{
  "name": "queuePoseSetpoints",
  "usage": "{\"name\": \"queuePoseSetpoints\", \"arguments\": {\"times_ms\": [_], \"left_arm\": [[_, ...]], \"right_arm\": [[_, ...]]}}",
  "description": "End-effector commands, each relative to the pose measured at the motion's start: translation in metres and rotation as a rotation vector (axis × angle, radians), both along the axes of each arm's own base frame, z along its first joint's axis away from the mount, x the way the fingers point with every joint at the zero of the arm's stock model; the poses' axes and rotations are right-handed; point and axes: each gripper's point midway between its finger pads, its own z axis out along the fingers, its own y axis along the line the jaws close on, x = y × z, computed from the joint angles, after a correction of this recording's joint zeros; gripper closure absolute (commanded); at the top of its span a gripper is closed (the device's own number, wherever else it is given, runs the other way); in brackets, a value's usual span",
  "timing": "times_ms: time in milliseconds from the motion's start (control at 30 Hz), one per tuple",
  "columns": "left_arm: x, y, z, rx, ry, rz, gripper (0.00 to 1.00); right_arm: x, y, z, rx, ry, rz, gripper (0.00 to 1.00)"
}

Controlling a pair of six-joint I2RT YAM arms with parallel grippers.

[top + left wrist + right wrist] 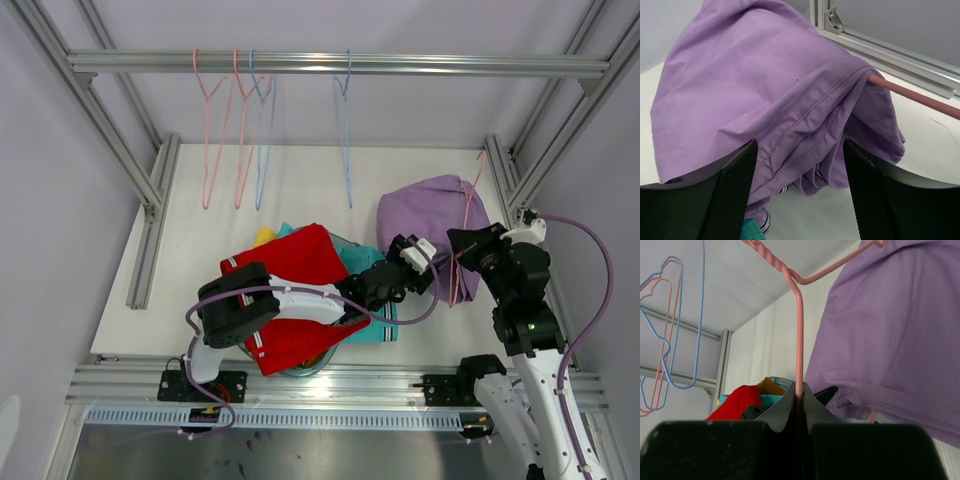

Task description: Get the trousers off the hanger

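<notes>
The lilac trousers [425, 215] hang bunched over a pink wire hanger [463, 245] at the right of the table. They also show in the left wrist view [770, 85] and in the right wrist view [890, 335]. My right gripper [800, 392] is shut on the pink hanger [799, 340] and holds it up. My left gripper [800, 195] is open, its fingers either side of the lower folds of the lilac cloth, not closed on it. The hanger's bar [912, 93] pokes out of the cloth. Red [295, 265], teal [365, 265] and yellow [263, 236] trousers lie piled under my left arm.
Several empty pink and blue hangers [240, 130] hang from the top rail [330, 64]. A clear bowl rim [310, 370] peeks from under the pile. Aluminium frame posts [150, 220] stand at both sides of the white table [300, 190].
</notes>
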Motion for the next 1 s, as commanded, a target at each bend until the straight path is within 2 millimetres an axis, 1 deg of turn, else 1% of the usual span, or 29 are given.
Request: {"name": "queuePoseSetpoints", "arguments": {"times_ms": [0, 67, 100, 167, 200, 300, 500, 633, 767, 967], "left_arm": [[0.006, -0.014, 0.019, -0.08, -0.021, -0.015, 0.26], [0.007, -0.016, 0.017, -0.077, -0.017, -0.018, 0.26], [0.006, -0.018, 0.013, -0.069, -0.015, -0.02, 0.26], [0.009, -0.019, 0.013, -0.064, -0.023, -0.016, 0.27], [0.01, -0.018, 0.009, -0.051, -0.027, -0.01, 0.27], [0.016, -0.017, 0.007, -0.04, -0.042, 0.01, 0.33], [0.023, -0.01, 0.007, -0.01, -0.078, 0.028, 0.4], [0.028, -0.007, 0.003, -0.01, -0.064, 0.038, 0.4], [0.032, -0.008, -0.002, -0.017, -0.047, 0.044, 0.4], [0.029, -0.015, -0.003, -0.057, 0.002, 0.022, 0.39]], "right_arm": [[-0.004, 0.006, 0.032, 0.026, -0.09, 0.037, 1.0], [-0.004, 0.006, 0.032, 0.026, -0.091, 0.04, 1.0], [-0.004, 0.006, 0.032, 0.027, -0.091, 0.042, 1.0], [-0.004, 0.005, 0.032, 0.027, -0.094, 0.04, 1.0], [-0.005, 0.005, 0.033, 0.029, -0.095, 0.04, 1.0], [-0.006, 0.006, 0.033, 0.03, -0.1, 0.045, 1.0], [-0.006, 0.004, 0.032, 0.015, -0.098, 0.046, 1.0], [-0.007, 0.007, 0.032, 0.028, -0.099, 0.06, 1.0], [-0.007, 0.008, 0.032, 0.034, -0.101, 0.066, 1.0], [-0.006, 0.007, 0.029, 0.032, -0.098, 0.065, 1.0]]}}
